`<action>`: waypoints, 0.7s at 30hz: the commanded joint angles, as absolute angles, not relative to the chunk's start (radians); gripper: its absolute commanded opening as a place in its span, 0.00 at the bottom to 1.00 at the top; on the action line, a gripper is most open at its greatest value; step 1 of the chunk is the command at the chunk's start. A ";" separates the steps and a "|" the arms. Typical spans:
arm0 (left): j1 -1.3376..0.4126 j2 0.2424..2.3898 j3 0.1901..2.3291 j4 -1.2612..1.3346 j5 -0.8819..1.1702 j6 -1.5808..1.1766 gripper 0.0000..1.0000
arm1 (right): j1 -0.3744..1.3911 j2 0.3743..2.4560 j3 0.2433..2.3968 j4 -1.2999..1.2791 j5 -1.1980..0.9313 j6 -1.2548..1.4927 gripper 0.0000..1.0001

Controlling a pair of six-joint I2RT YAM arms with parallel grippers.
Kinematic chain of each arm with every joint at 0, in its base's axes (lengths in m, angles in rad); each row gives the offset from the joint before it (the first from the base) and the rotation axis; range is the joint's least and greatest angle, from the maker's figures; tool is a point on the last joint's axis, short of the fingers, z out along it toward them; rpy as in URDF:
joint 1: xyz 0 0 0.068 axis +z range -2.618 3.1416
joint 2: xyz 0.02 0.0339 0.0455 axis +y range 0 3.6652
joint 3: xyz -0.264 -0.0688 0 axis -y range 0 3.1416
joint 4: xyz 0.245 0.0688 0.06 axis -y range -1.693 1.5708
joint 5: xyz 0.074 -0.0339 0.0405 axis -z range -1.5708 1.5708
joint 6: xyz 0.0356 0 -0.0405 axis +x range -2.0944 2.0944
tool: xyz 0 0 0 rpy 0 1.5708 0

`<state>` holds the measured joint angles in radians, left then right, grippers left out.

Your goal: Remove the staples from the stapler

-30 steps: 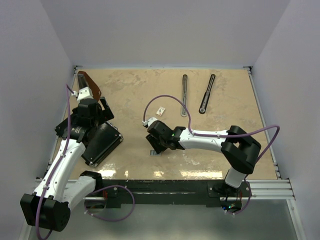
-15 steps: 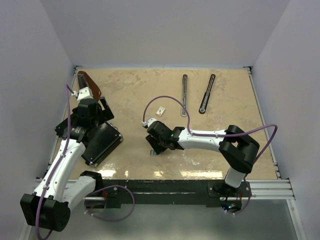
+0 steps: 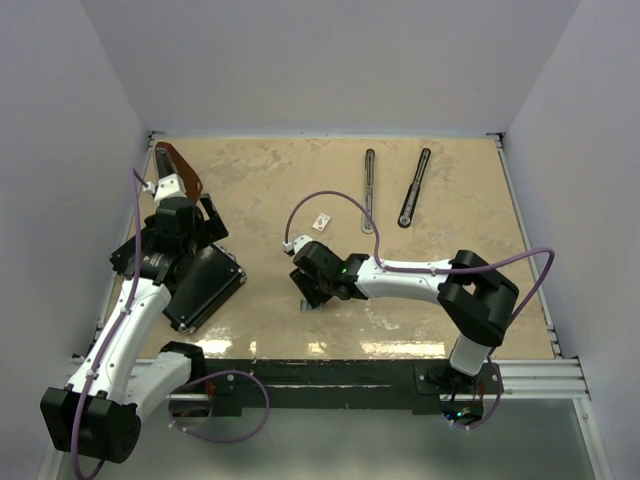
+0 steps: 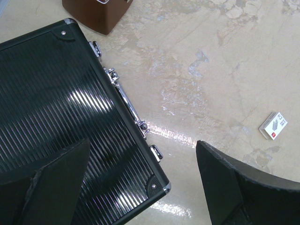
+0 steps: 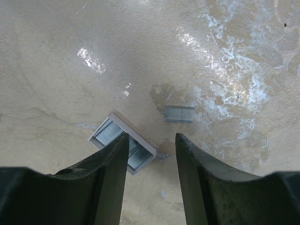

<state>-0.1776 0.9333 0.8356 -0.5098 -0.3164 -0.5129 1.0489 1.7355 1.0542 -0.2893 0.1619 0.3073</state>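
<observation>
Broadly, the beige marbled table (image 3: 270, 190) carries everything. The left hand (image 4: 143, 145) hangs wide open and holds nothing. Beneath it lies a flat black ribbed case (image 4: 56, 108), whose latched edge runs under the gap between its fingers. Beyond that hand, past the case's far corner, stands a brown wedge-shaped object (image 4: 96, 14). A small white cardboard box (image 4: 273, 125) lies on bare table ahead of the same hand, off to the side away from the case.

The stapler (image 3: 414, 188) lies in two long slim parts, well apart from both hands and far beyond the right hand (image 5: 152, 138), near the far edge of the table. Its black arm with the rounded end is the part farther from that hand. The narrow grey channel (image 3: 369, 190) rests near it, on the side closer to the hand.

The right hand points down at the table with its jaws partly apart and grips nothing. A small pale grey tray (image 5: 123, 143) holding silvery strips lies just below its fingertips, partly hidden under one finger, with a corner showing in the gap. A short loose strip of staples (image 5: 179, 114) lies flat just ahead of the other fingertip, apart from the tray.
</observation>
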 commanded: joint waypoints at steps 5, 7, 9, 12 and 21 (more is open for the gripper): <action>-0.173 0.933 0.834 -0.469 -0.311 -0.511 1.00 | 1.051 1.750 1.075 -0.247 0.140 0.327 0.48; -0.172 0.931 0.836 -0.469 -0.310 -0.511 1.00 | 1.051 1.749 1.068 -0.242 0.137 0.328 0.48; -0.172 0.933 0.835 -0.468 -0.310 -0.511 1.00 | 1.051 1.744 1.057 -0.239 0.137 0.327 0.48; -0.172 0.934 0.836 -0.468 -0.310 -0.511 1.00 | 1.051 1.735 1.052 -0.230 0.137 0.330 0.48; -0.172 0.933 0.834 -0.468 -0.311 -0.511 1.00 | 1.040 1.686 1.103 -0.268 0.196 0.389 0.48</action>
